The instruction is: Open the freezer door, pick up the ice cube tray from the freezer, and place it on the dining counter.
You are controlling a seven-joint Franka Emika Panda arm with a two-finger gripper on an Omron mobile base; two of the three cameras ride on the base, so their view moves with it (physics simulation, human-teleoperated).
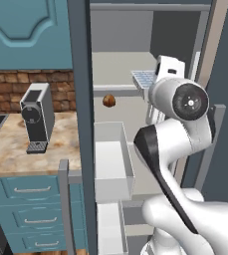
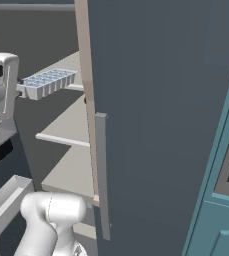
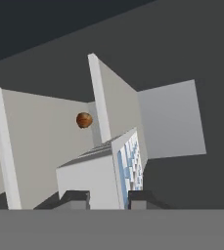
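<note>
A: The freezer door (image 2: 166,125) looks like matt slate metal, its bar handle (image 2: 102,175) a smooth paler grey.

B: And the ice cube tray (image 2: 48,82) reads as smooth white plastic; the counter (image 1: 16,149) as polished marbled stone.

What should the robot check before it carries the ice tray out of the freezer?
1. Freezer door open wide enough: ok, it stands swung out, with the shelves in plain sight.
2. Ice cube tray in the gripper: ok, the hand view shows the tray's end between the two fingertips.
3. Tray off the shelf: ok, the right base view shows it hanging in the air above the shelf.
4. Tray level: cannot tell for sure; it looks about flat in the right base view.
5. Small brown ball out of the way: ok, it sits on the shelf apart from the tray.
6. Way out past the white bin: cannot tell.
</note>
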